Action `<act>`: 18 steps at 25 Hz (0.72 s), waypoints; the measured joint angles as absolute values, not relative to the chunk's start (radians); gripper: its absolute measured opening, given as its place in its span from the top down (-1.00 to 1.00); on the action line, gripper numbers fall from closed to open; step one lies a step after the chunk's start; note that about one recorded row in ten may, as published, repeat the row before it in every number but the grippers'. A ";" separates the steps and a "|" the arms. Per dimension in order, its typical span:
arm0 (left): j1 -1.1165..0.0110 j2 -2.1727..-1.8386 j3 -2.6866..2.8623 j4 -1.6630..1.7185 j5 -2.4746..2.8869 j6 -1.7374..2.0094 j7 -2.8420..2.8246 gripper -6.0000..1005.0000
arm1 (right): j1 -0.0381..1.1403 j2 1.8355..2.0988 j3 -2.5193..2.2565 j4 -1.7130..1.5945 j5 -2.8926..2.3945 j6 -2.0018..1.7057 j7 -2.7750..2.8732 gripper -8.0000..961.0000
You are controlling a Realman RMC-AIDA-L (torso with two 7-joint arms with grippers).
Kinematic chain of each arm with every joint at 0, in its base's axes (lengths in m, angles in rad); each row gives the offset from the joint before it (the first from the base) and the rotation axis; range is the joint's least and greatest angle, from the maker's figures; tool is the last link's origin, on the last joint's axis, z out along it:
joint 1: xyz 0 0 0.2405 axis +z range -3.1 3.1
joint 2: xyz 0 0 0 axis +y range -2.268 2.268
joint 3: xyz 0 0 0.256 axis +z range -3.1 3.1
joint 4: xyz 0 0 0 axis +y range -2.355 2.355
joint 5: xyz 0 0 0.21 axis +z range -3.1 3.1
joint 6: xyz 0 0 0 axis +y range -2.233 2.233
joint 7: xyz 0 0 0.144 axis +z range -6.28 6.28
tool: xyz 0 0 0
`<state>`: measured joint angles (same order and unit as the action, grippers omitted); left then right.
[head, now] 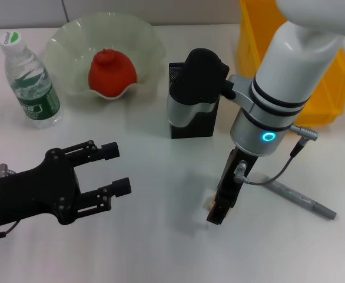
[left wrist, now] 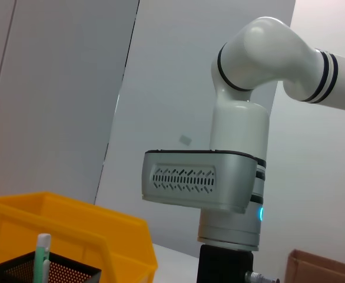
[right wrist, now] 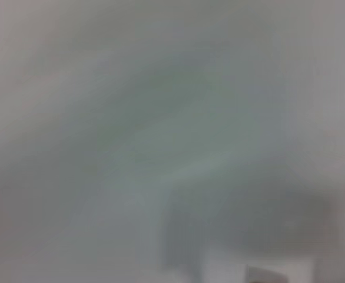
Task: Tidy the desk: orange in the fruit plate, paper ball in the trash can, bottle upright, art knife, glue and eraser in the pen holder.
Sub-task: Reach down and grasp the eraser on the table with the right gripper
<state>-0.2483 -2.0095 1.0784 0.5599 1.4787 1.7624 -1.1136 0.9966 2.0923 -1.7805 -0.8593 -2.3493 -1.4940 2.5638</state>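
Note:
The orange (head: 110,73) lies in the pale green fruit plate (head: 63,41). The bottle (head: 31,82) stands upright at the far left. The black mesh pen holder (head: 178,127) is partly hidden by my right wrist; in the left wrist view (left wrist: 19,272) a white-and-green stick (left wrist: 43,250) stands in it. My right gripper (head: 216,213) points straight down and touches the table at a small pale thing (head: 210,203), perhaps the eraser. A grey art knife (head: 302,200) lies to its right. My left gripper (head: 117,170) is open and empty, well above the table at the front left. The paper ball is out of view.
A yellow bin (head: 331,76) stands at the back right, also in the left wrist view (left wrist: 102,236). A cable (head: 278,171) hangs from my right wrist above the knife. The right wrist view shows only blurred grey table surface.

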 joint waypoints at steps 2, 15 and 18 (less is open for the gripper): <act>-0.248 -2.010 1.078 0.560 1.479 1.762 -1.114 -0.39 | 0.995 2.092 -1.781 -0.859 -2.345 -1.488 2.564 -0.63; -0.247 -2.013 1.078 0.560 1.479 1.762 -1.114 -0.39 | 0.996 2.092 -1.803 -0.857 -2.341 -1.480 2.564 -0.44; -0.247 -2.013 1.078 0.560 1.479 1.762 -1.114 -0.39 | 0.996 2.092 -1.803 -0.857 -2.341 -1.478 2.564 -0.31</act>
<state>-0.2469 -2.0134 1.0783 0.5599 1.4787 1.7616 -1.1136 0.9956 2.0923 -1.8030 -0.8575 -2.3408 -1.4776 2.5638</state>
